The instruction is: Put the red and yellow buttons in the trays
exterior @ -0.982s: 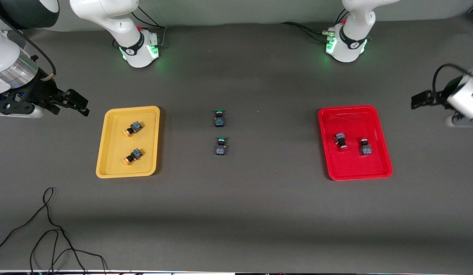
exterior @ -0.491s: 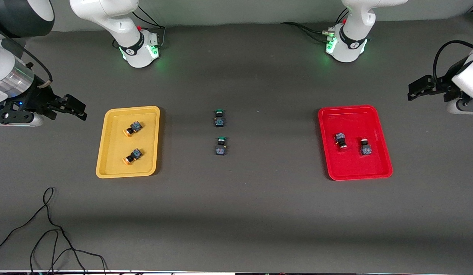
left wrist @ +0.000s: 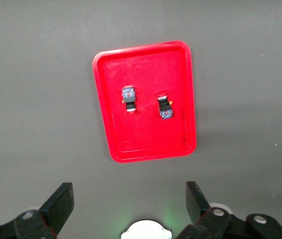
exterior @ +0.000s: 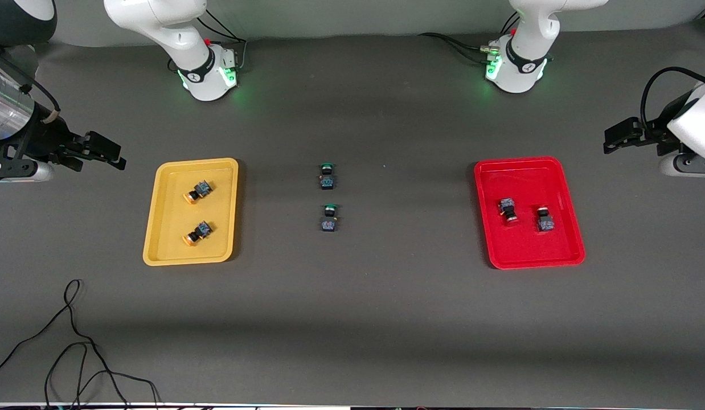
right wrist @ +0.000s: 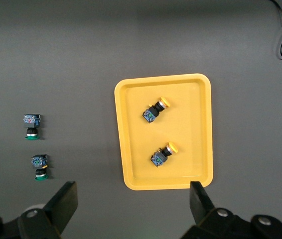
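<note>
Two yellow-capped buttons lie in the yellow tray toward the right arm's end; they also show in the right wrist view. Two red-capped buttons lie in the red tray toward the left arm's end, also in the left wrist view. My right gripper is open and empty, raised beside the yellow tray. My left gripper is open and empty, raised beside the red tray.
Two green-capped switches lie on the dark mat midway between the trays. A loose black cable curls near the front edge at the right arm's end. The arm bases stand along the back.
The left gripper has risen. The buttons and trays have not moved.
</note>
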### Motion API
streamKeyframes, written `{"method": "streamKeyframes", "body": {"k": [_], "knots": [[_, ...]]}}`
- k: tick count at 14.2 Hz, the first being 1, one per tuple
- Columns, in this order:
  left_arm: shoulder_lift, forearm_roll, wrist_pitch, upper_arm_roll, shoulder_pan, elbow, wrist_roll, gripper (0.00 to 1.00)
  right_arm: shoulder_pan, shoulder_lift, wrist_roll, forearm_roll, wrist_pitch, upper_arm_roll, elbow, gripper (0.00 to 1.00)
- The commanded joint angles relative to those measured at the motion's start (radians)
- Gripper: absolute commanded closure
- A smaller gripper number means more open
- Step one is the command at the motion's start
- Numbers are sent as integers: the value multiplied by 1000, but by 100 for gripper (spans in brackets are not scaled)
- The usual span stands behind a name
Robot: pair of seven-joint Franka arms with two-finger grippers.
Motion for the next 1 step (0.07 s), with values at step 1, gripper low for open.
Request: {"method": "streamKeyframes", "body": {"k": [1], "knots": [[7, -7, -31, 5, -7, 28, -8, 0, -7, 15, -33, 10, -23, -1, 31, 0]]}}
